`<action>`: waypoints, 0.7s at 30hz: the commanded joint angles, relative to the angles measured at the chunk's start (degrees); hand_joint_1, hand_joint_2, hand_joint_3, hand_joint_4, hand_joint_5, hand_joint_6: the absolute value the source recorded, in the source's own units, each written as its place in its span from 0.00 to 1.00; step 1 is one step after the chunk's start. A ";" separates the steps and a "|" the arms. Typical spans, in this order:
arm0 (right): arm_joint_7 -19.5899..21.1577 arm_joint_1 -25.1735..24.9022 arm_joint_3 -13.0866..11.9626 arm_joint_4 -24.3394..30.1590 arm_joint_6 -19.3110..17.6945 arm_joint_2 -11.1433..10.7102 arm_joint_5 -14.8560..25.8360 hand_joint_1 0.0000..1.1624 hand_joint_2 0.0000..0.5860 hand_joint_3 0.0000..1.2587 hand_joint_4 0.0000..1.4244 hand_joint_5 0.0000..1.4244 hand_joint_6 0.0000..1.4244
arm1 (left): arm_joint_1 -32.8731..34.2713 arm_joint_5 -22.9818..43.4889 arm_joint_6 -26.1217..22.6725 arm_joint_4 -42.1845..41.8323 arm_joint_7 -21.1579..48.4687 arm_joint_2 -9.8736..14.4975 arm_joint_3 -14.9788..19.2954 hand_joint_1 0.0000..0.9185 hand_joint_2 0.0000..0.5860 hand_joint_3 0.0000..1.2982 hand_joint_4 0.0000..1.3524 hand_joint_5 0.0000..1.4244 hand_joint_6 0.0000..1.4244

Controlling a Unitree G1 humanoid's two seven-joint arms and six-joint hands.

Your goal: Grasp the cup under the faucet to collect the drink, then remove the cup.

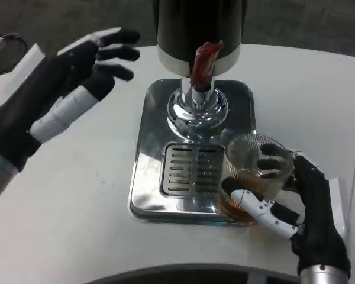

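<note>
— Counter?
— White counter [65, 207], dark floor along the top of the frame.
— Around it?
— Shiny chrome drip tray [148, 177] at centre, black dispenser [198, 26] with red tap lever [204, 62] above its grille.
— Cup?
— Clear glass cup [254, 168] of amber drink, upright, lower right, at the tray's right edge, gripped by the right hand [296, 207]. Left hand [77, 77] hovers upper left, fingers spread, holding nothing.

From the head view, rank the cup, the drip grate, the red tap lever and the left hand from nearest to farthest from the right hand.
1. Cup: gripped by the right hand, at the tray's front right edge.
2. Drip grate: just left of the cup, in the tray's middle.
3. Red tap lever: up behind, on the dispenser.
4. Left hand: raised at the far upper left, holding nothing.
</note>
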State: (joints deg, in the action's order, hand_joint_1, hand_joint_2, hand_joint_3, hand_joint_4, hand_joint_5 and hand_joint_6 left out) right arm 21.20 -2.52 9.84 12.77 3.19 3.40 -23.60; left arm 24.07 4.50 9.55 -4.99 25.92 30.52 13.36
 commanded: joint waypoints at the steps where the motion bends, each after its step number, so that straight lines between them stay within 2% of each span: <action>1: -0.88 2.65 1.00 4.89 -0.64 0.42 -1.05 0.68 0.39 0.62 0.61 0.60 0.28 | -5.99 0.96 -2.45 -2.15 -2.90 -1.75 1.52 0.00 0.00 0.19 0.20 0.25 0.17; 6: -2.74 5.18 1.40 9.38 0.39 0.88 -1.47 0.68 0.39 0.63 0.62 0.60 0.29 | -11.39 -0.63 -2.98 -3.42 -5.24 -2.05 2.58 0.00 0.01 0.19 0.20 0.25 0.17; 11: -4.89 6.62 2.58 13.41 0.72 0.17 -3.04 0.68 0.39 0.64 0.63 0.62 0.29 | -14.90 -5.89 -2.07 -5.38 -5.84 0.62 2.01 0.00 0.01 0.16 0.15 0.19 0.14; 13: -6.31 7.66 3.02 15.08 1.00 0.10 -2.34 0.68 0.39 0.64 0.63 0.62 0.29 | -15.94 -7.72 -1.79 -6.03 -5.94 1.38 1.64 0.00 0.02 0.15 0.14 0.17 0.13; 17: -7.67 9.22 3.27 17.64 1.63 0.52 -2.40 0.68 0.39 0.64 0.63 0.62 0.29 | -17.05 -9.37 -2.28 -6.45 -5.60 2.25 0.93 0.00 0.02 0.13 0.10 0.13 0.11; 21: -9.39 10.97 3.58 20.57 1.22 -0.47 -2.71 0.68 0.39 0.65 0.64 0.63 0.29 | -18.00 -11.05 -1.73 -7.05 -5.24 2.66 -0.29 0.00 0.03 0.12 0.07 0.10 0.09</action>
State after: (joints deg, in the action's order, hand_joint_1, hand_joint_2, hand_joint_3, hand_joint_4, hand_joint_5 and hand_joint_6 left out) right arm 12.81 7.46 12.68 29.39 5.32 3.11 -26.15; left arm 7.46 -5.18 7.06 -10.83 20.37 32.36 14.43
